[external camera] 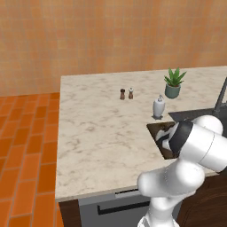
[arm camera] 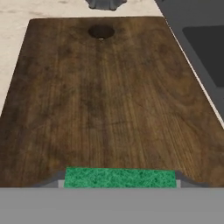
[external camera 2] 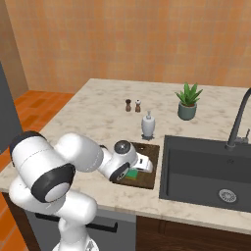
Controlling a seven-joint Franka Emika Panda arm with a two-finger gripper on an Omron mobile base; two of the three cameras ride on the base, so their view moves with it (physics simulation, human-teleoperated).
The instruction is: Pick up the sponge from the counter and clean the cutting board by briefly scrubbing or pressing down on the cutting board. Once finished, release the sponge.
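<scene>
A kitchen: marble counter (external camera 2: 88,115) with dark sink (external camera 2: 206,171), faucet (external camera 2: 239,120), tiled floor (external camera: 26,146).

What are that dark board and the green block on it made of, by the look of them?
The cutting board looks like dark stained wood with a matte finish: long grain lines run along it. The sponge seems to be coarse scouring foam: its green top is speckled and rough.

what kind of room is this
A rendered kitchen, most likely: a marble-patterned counter holds a dark sink basin with a faucet, a wooden cutting board lies beside it, and salt and pepper shakers stand further back.
</scene>
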